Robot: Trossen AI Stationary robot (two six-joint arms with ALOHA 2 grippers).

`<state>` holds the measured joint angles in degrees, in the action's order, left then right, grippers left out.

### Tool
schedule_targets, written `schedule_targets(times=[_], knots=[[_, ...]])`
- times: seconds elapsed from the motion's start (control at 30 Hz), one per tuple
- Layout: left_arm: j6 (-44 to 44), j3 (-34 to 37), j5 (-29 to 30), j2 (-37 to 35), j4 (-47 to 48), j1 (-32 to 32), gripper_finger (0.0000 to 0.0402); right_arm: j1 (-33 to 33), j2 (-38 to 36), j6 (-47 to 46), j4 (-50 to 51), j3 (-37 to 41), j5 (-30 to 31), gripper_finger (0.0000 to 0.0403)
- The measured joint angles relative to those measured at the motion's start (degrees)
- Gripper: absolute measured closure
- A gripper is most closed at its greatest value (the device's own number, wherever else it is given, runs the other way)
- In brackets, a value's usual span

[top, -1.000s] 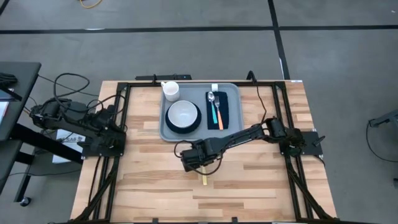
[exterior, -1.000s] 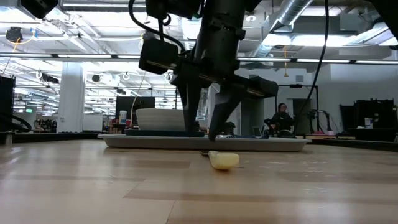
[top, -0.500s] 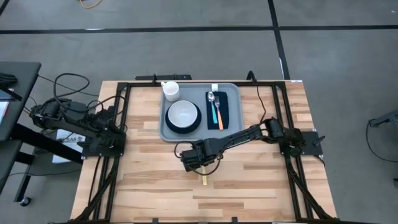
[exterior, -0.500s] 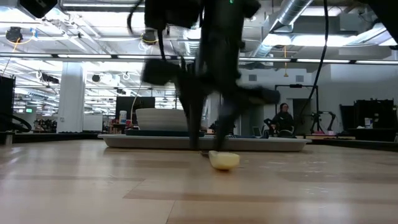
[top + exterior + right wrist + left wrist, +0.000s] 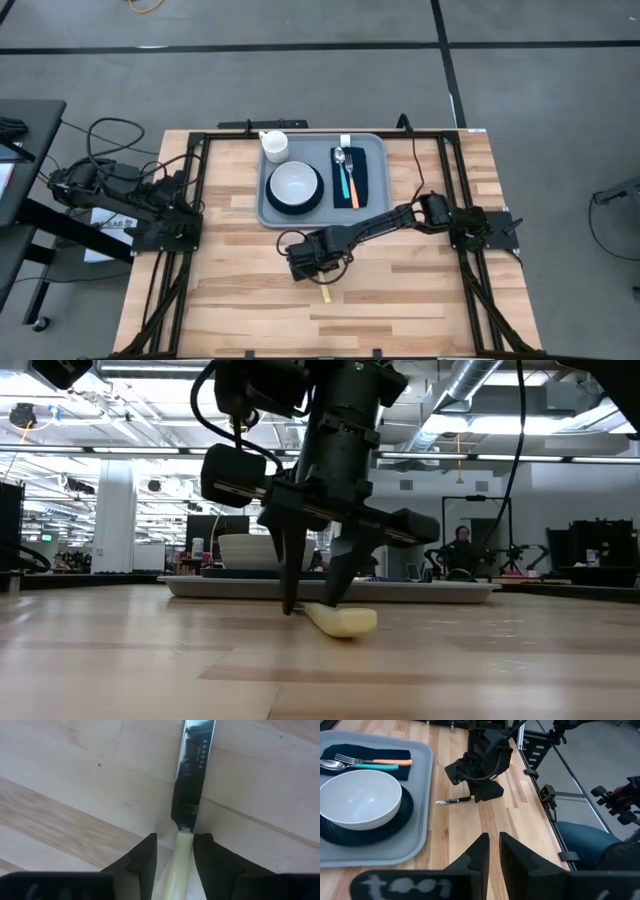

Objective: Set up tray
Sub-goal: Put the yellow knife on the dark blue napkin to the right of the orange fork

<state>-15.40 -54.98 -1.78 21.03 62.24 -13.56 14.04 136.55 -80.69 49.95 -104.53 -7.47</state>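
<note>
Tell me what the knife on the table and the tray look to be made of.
Knife: the blade looks like polished steel, mirror-bright with stamped lettering; the pale yellow handle looks like smooth plastic, though that is less certain. The right gripper straddles it on the table.
Tray: probably moulded plastic, matte grey-blue, with rounded corners and a raised rim.

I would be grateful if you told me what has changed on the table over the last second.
The right tool came down to the tabletop and now straddles the knife where blade meets pale handle, fingers open either side, not yet closed. In the high view it shifted slightly. The knife's handle now shows lengthwise in the low view. The tray and its contents and the left tool stayed put.
</note>
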Motion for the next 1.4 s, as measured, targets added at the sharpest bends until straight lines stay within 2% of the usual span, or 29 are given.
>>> schedule_targets(times=[0.1, 0.27, 0.3, 0.5, 0.8, 1.13, 1.4], knots=[[0.0, 0.0, 0.0, 0.0, 0.0, 0.0, 0.0372, 0.0, -0.1, 0.1, 0.7, 0.1, 0.3, 0.0296], [0.1, 0.0, 0.0, 0.0, 0.0, 0.0, 0.0372, 0.1, -0.3, 0.7, 2.2, -0.4, 2.3, 0.0377], [0.1, 0.0, 0.0, 0.0, 0.0, 0.0, 0.0372, 0.1, -0.2, 1.2, 2.8, -0.8, 3.0, 0.0382], [0.3, 0.0, 0.0, 0.0, 0.0, 0.0, 0.0372, 0.2, 0.5, 1.6, 5.8, -3.7, 5.2, 0.0376], [0.4, 0.0, 0.0, 0.0, 0.2, 0.0, 0.0372, 0.1, 1.5, 4.4, 15.9, -14.2, 9.5, 0.0381], [1.3, 0.0, 0.0, 0.0, 0.3, 0.0, 0.0372, -1.0, 1.2, 5.5, 40.0, -29.8, 9.1, 0.0381], [1.7, 0.0, 0.0, -0.1, 0.4, 0.0, 0.0372, -7.7, -5.9, 13.3, 40.2, -28.4, 9.5, 0.0381]])
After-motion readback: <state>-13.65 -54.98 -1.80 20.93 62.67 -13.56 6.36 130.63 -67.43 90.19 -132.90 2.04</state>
